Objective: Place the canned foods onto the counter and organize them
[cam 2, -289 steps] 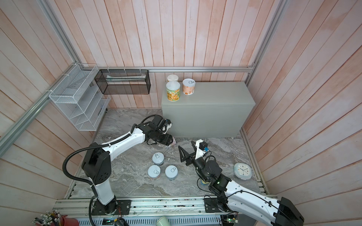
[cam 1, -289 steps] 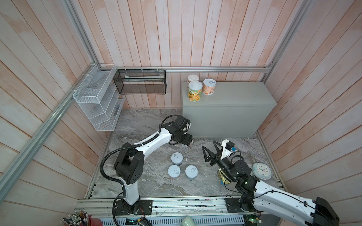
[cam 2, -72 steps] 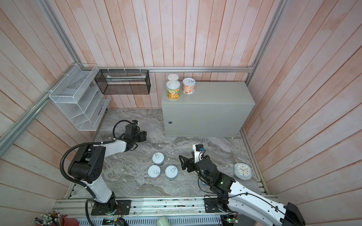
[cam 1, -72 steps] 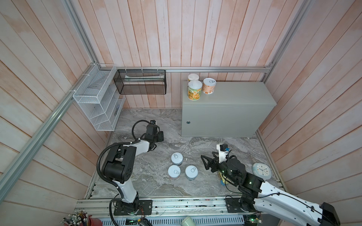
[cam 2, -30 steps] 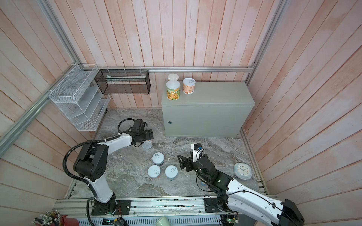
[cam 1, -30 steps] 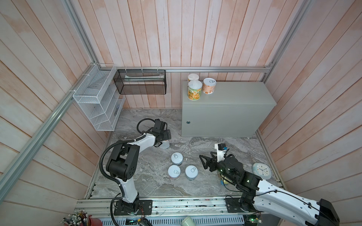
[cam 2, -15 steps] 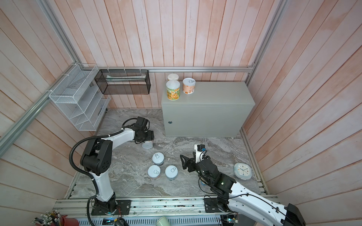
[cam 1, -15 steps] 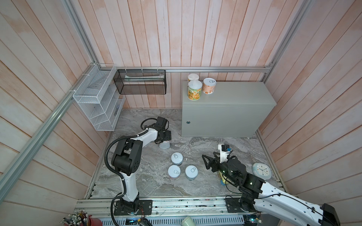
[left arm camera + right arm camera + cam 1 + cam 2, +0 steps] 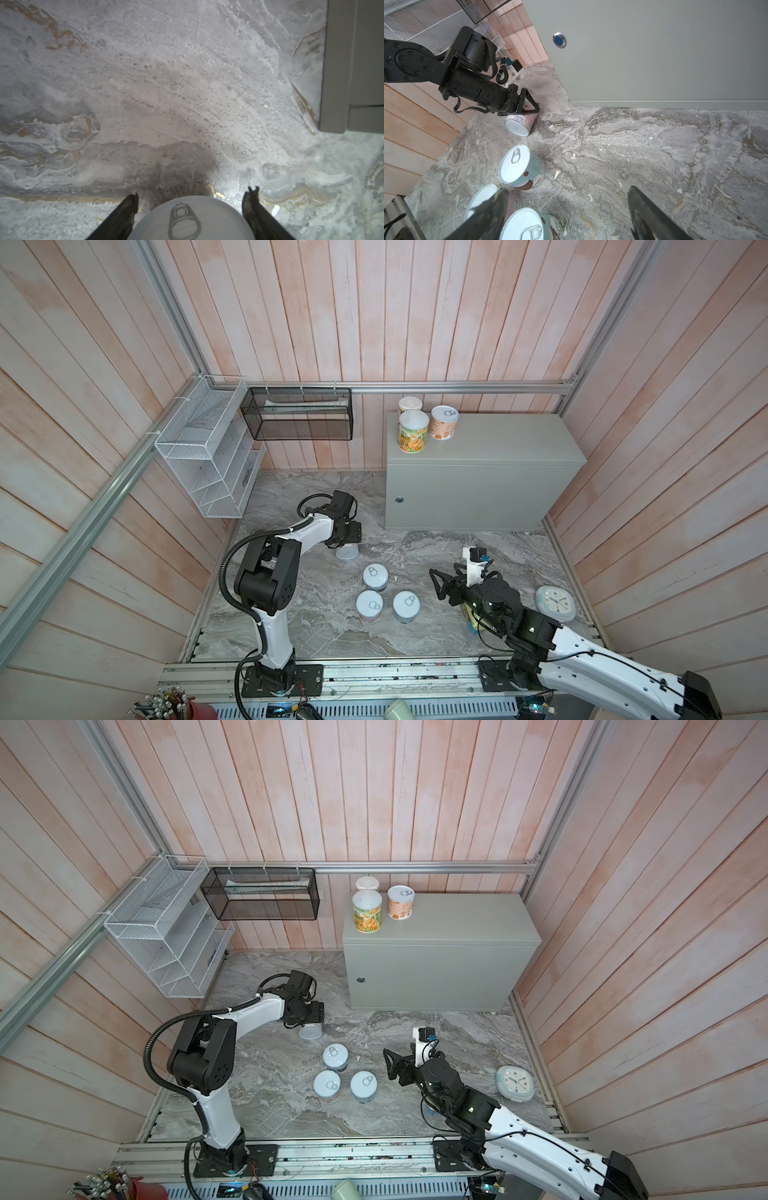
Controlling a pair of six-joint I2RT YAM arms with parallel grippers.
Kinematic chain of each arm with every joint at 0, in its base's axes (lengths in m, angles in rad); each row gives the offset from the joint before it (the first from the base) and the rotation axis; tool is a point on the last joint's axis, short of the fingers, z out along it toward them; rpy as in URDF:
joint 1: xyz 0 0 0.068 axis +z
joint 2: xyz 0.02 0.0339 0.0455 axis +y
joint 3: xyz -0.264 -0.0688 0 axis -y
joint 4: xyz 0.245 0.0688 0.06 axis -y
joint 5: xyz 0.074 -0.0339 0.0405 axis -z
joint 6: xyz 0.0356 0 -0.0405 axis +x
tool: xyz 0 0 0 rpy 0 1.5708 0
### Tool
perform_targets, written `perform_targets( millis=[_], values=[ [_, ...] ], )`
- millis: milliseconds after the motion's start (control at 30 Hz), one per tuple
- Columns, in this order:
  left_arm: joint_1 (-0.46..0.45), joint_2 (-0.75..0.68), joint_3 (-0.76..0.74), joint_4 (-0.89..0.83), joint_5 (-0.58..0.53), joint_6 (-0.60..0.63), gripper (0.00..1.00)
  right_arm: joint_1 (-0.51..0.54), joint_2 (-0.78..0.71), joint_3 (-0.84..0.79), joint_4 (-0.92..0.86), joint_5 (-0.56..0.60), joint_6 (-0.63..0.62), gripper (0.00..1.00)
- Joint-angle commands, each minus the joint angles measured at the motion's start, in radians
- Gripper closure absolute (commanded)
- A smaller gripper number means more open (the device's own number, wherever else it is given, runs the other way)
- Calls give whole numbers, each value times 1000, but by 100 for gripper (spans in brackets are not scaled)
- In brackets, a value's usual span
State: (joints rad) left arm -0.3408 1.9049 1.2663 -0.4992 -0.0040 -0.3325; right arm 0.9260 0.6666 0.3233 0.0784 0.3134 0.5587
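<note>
The left hand (image 9: 192,197) straddles a tilted can (image 9: 187,220) on the floor (image 9: 166,83); if it grips, I cannot tell. The right hand (image 9: 569,190) is open.

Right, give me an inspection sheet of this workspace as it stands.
Surface: grey marble, pale flecks scattered.
Job's things: three cans grouped on counter, rear corner; three upright cans on marble; tipped can at left gripper; yellow tin edge under right arm.
Clutter: white clock lying on marble.
Grippers: left gripper astride tipped can, grip unclear; right gripper open, empty.
Cables: black hose loops beside left arm.
Surroundings: plank walls, white wire rack, black mesh basket.
</note>
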Motion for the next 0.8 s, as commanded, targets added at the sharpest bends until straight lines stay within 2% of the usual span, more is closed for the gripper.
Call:
perform_targets(
  millis=[0, 200, 533, 567, 767],
  values=[
    [-2, -32, -24, -20, -9, 12, 21, -1, 4, 4, -2, 8, 12, 10],
    [-16, -53, -41, -22, -20, 4, 17, -1, 11, 5, 4, 15, 12, 10],
    [-33, -78, -87, -16, -40, -14, 18, -1, 39, 15, 14, 21, 19, 10],
    [-31, -84, -96, -6, -39, -13, 19, -1, 40, 13, 16, 24, 21, 10],
    [-30, -83, -89, 1, -20, -17, 44, -1, 50, 16, 17, 26, 30, 11]
  ],
)
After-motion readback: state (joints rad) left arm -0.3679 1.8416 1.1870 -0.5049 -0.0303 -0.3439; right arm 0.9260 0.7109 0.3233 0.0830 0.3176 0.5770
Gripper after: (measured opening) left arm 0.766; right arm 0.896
